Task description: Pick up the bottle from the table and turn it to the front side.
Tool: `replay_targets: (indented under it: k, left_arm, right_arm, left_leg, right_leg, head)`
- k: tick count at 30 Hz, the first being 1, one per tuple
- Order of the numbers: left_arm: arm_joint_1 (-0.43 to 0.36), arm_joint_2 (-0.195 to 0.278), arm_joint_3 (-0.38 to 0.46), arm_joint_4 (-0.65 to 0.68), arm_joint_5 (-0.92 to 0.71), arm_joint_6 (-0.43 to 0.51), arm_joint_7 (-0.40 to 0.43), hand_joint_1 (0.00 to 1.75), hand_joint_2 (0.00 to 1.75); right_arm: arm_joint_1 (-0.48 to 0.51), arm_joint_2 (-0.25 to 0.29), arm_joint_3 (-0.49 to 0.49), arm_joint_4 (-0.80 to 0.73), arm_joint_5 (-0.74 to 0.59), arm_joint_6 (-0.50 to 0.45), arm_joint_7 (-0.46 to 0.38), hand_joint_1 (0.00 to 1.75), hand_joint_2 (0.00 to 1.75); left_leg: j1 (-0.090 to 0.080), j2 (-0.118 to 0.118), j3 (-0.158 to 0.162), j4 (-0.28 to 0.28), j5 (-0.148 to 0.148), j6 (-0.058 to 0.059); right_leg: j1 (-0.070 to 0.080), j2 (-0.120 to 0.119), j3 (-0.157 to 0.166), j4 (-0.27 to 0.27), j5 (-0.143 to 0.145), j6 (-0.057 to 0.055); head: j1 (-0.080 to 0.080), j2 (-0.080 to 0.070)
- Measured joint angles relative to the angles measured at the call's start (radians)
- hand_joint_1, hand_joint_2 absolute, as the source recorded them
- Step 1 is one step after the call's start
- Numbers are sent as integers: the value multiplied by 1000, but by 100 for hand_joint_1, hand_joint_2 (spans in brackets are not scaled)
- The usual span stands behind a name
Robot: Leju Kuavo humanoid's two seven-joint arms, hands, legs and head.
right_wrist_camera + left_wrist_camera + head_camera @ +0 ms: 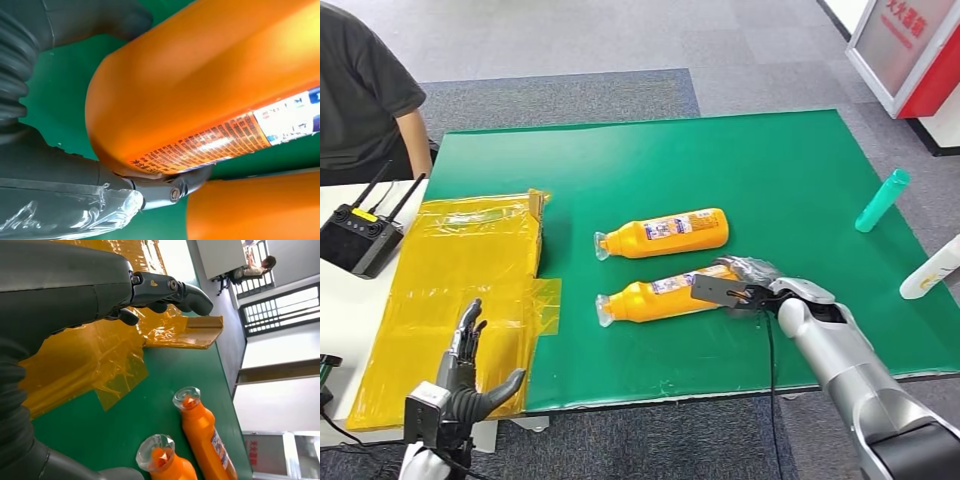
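Two orange bottles lie on their sides on the green mat (788, 170), clear caps toward my left. My right hand (743, 282) wraps the base end of the near bottle (652, 298), which still rests on the mat. In the right wrist view that bottle (196, 85) sits between the thumb (124, 20) and a finger (170, 191), its printed label turned to the side. The far bottle (663, 234) lies parallel, just beyond. My left hand (467, 372) hovers with fingers spread over the yellow plastic, holding nothing. The left wrist view shows both caps (155, 452) (187, 397).
A cardboard box wrapped in yellow tape covers the mat's left part. A teal bottle (882, 200) and a white bottle (931, 268) stand at the right edge. A black remote (358, 235) sits on the white table; a person (358, 90) stands at the far left.
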Motion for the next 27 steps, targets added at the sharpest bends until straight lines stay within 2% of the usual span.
replay_targets:
  k: [8,17,21,27]
  left_arm:
    - [-12,2,-2,23,1,4,-8,0,175]
    - [-15,6,-3,33,1,14,-14,0,175]
    - [-6,7,-1,33,1,15,-15,0,175]
    - [18,2,7,26,0,-3,-18,0,175]
  right_arm:
    - [-16,-33,62,-5,-31,22,-7,175,175]
    - [-1,-63,101,-51,-68,-7,3,175,175]
    - [70,-99,101,-162,-107,-65,14,175,175]
    - [250,-121,35,-408,-130,-185,19,175,175]
  left_leg:
    - [0,0,2,0,0,0]
    - [0,0,3,0,0,0]
    - [0,0,2,0,-1,1]
    - [0,0,2,0,-3,0]
  right_leg:
    - [0,0,2,0,0,0]
    - [0,0,3,0,0,0]
    - [0,0,3,0,0,0]
    - [0,0,3,-1,-1,0]
  head:
    - [0,0]
    - [0,0]
    - [0,0]
    - [0,0]
